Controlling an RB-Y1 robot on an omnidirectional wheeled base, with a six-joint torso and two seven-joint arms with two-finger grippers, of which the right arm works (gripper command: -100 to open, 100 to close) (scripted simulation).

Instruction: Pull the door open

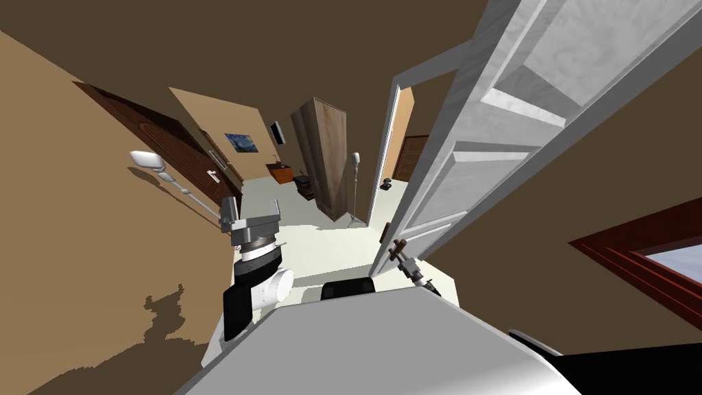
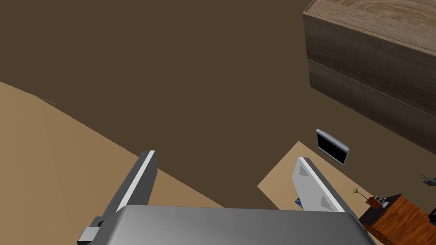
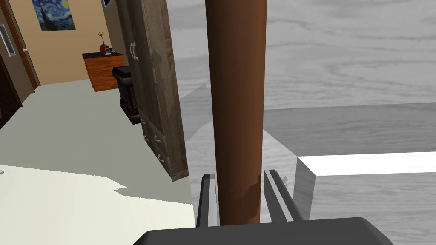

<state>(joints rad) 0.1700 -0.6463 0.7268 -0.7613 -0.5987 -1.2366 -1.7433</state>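
A white panelled door [image 1: 480, 151] stands swung partly open, running from the upper right down to near my chest. Its brown handle [image 1: 397, 247] sits low on the door's edge, and in the right wrist view it is a brown bar [image 3: 236, 106] passing between my fingers. My right gripper [image 3: 238, 200] is shut on this handle, with the grey door panel [image 3: 349, 85] just behind it. My left gripper [image 1: 250, 212] is raised near the tan wall on the left; its fingers [image 2: 313, 187] stand open around nothing.
A tall wooden wardrobe [image 1: 322, 154] stands to the left of the doorway, with a floor lamp [image 1: 356, 185] beside it. A low wooden cabinet [image 1: 280, 171] and a dark box [image 3: 127, 91] are farther back. A dark brown door [image 1: 171, 151] is on the left wall, and another floor lamp stands by that wall.
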